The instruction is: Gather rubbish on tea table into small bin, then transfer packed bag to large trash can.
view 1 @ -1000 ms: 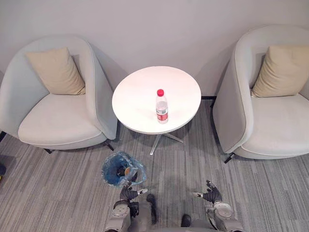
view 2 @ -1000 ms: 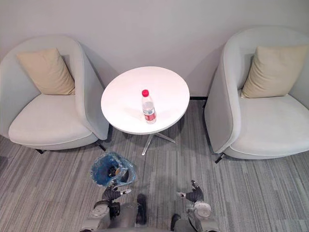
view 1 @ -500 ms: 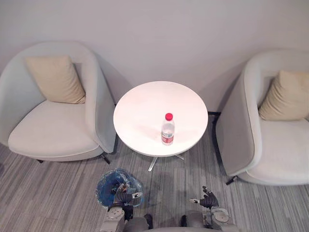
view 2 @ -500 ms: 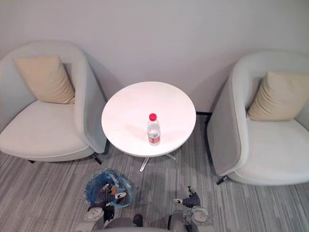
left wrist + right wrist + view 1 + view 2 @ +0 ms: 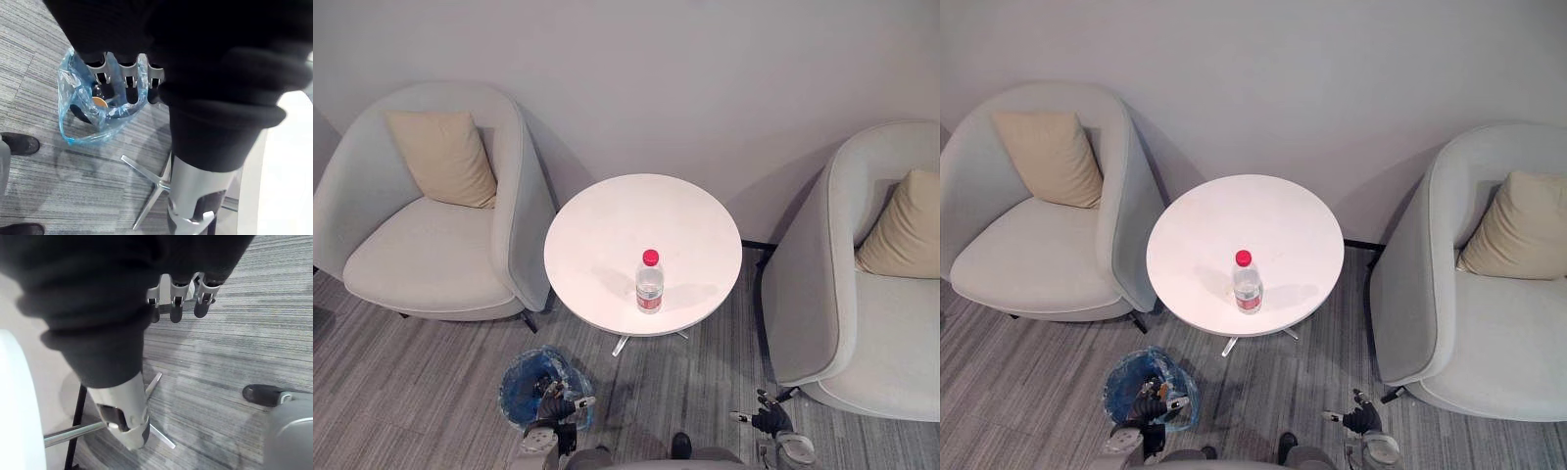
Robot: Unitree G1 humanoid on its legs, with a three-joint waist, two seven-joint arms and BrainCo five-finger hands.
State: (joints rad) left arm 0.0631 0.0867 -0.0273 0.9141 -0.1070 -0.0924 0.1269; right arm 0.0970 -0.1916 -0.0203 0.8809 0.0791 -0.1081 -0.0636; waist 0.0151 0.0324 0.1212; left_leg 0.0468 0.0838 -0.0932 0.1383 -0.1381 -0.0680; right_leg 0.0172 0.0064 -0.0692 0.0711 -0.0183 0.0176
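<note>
Our left hand [image 5: 558, 406] and right hand [image 5: 766, 421] hang relaxed and empty. The bottle [image 5: 649, 282] stands on the worktop [image 5: 607, 235] well ahead of both, and the bin [image 5: 514, 377] sits just before the left. We judge a glancing reach could topple the bottle and roll it off.

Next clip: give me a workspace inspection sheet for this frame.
Surface: round white tea table, carrying one item.
Job's things: red-capped bottle upright on the table; small bin lined with a blue bag on the carpet, rubbish inside.
Clutter: nothing seen.
Robot hands: left robot hand at the bin's near edge; right robot hand over carpet, relaxed, holding nothing.
Cables: nothing seen.
Surroundings: pale armchairs with beige cushions flank the table; grey wall behind.
</note>
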